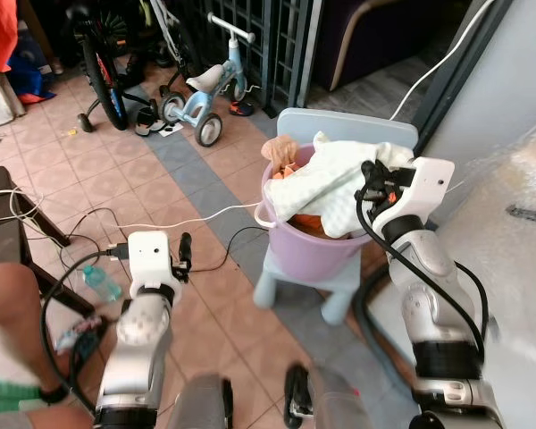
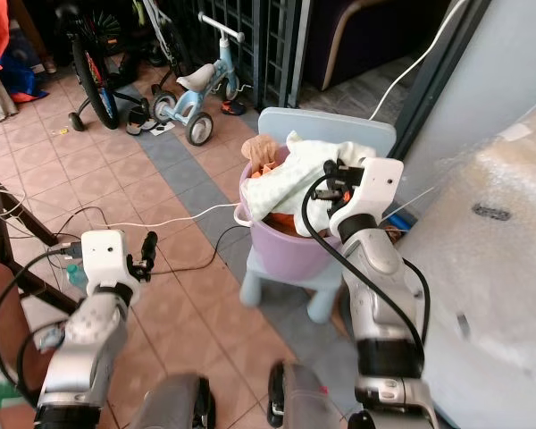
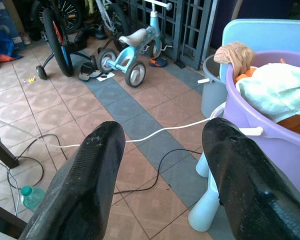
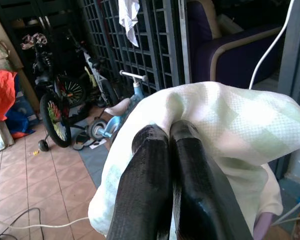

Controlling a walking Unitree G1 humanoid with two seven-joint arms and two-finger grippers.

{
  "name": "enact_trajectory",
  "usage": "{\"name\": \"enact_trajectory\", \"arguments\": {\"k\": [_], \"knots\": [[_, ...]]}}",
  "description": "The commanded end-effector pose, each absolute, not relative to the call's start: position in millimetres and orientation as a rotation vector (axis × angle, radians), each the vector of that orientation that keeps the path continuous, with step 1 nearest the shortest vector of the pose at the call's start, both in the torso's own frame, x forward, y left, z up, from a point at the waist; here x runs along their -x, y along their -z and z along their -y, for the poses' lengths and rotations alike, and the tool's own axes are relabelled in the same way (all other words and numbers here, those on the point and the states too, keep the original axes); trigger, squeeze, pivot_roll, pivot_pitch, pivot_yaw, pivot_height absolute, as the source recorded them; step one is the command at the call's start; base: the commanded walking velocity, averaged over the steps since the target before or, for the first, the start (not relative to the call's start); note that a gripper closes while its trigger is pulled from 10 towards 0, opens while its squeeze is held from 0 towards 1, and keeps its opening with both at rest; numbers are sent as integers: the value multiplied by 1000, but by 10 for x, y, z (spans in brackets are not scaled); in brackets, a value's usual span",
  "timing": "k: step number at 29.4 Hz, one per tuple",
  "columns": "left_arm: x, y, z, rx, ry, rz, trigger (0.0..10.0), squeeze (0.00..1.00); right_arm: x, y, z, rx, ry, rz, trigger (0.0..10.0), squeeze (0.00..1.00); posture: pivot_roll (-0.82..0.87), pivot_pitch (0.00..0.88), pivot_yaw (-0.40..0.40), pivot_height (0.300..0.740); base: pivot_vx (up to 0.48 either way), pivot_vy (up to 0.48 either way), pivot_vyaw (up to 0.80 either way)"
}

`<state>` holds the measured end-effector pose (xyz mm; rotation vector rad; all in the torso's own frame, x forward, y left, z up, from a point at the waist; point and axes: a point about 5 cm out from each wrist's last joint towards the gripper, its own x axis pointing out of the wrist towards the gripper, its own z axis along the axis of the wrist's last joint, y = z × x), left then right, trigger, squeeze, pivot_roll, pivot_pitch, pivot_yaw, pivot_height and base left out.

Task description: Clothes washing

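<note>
A purple bucket heaped with clothes stands on a pale blue child's chair, and directly over its rim the right gripper pinches a white towel that drapes down into it, while the left gripper hangs spread, well aside.

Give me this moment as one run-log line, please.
phase: picking laundry | right end effector: shut on white towel over purple bucket | left end effector: open, idle above floor | bucket: on blue chair

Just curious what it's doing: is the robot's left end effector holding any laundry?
No, the left end effector is open and holds nothing, out over the tiled floor.
</note>
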<state>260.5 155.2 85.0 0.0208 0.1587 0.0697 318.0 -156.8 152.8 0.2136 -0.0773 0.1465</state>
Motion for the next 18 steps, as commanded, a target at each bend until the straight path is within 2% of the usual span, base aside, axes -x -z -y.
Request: {"name": "enact_trajectory", "arguments": {"k": [1,8,18], "knots": [[-2602,-869,-1533,-3,-51,-146,10000,0,-3188,-1670,1578,-173,-142,141,10000,0,57,111,-19,740,0,0,-800],[-2630,-946,-1517,6,-18,-90,10000,0,-3190,-1728,1635,-92,-89,187,10000,0,46,114,-14,740,0,0,-800],[-2637,-935,-1481,28,8,-88,10000,0,-3247,-1806,1685,-46,-55,227,10000,0,39,112,-10,740,300,0,-800]]}}
